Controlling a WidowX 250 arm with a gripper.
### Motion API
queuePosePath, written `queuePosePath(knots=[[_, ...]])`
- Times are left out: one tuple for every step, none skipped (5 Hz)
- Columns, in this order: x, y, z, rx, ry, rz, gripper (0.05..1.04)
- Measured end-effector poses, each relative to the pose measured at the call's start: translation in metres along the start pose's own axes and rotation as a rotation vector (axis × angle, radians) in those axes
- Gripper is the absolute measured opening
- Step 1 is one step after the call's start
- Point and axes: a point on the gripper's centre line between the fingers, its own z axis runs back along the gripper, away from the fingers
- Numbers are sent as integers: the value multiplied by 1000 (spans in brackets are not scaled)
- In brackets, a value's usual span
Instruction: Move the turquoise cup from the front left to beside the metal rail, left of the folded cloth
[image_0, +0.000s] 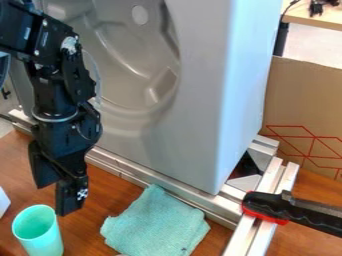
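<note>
Over the worktop's (107, 187) left side, here are the jaws (56, 197), hanging point down, apart, nothing between them. Just below and a touch left, the turquoise cup (48, 239) stands mouth up toward the near left corner, and it looks the likeliest target; call this the approach, with no grasp made. To the cup's right lies the rumpled teal cloth (157, 224), up by the metal rail (147, 181), beneath the grey moulded panel (200, 120). Farther right, a black-and-red handle (270, 207) crosses the frame. If it is the cup, the next move calls for lining up over the rim, then lowering with one finger inside, one outside; a knock against that rim could tip it.
</note>
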Motion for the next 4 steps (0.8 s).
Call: queuePosePath(knots=[[-2,-1,-2,-3,13,5,1000],[-10,0,-2,63,64,67,1000],[-20,-3,-8,90,95,117,1000],[-24,-8,-16,63,71,65,1000]])
